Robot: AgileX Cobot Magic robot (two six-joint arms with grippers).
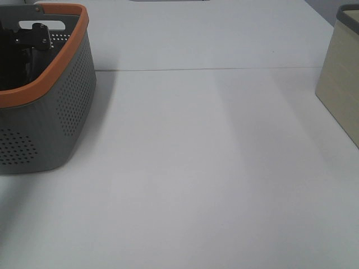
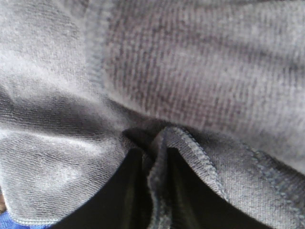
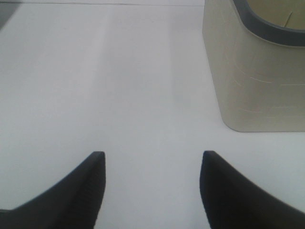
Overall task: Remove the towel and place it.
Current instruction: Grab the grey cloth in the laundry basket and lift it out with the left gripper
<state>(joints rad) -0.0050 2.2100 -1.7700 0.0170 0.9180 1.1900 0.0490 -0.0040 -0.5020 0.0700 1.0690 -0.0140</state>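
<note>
White tabletop (image 1: pixel 213 168) underlies everything. We find the dark grey soft towel (image 2: pixel 190 71) down in the grey perforated orange-rimmed basket (image 1: pixel 67 112), its hemmed fold pinched by our left gripper (image 2: pixel 153 151). Next, we judge, comes a straight lift clearing the rim. Our right gripper (image 3: pixel 152 157) hangs spread.

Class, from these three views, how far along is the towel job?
Done: the left gripper is down in the basket. In hand: its jaws pinch a fold of the towel. Left: lifting the towel out and placing it; none lies on the table yet. The right gripper hangs open, idle.
</note>
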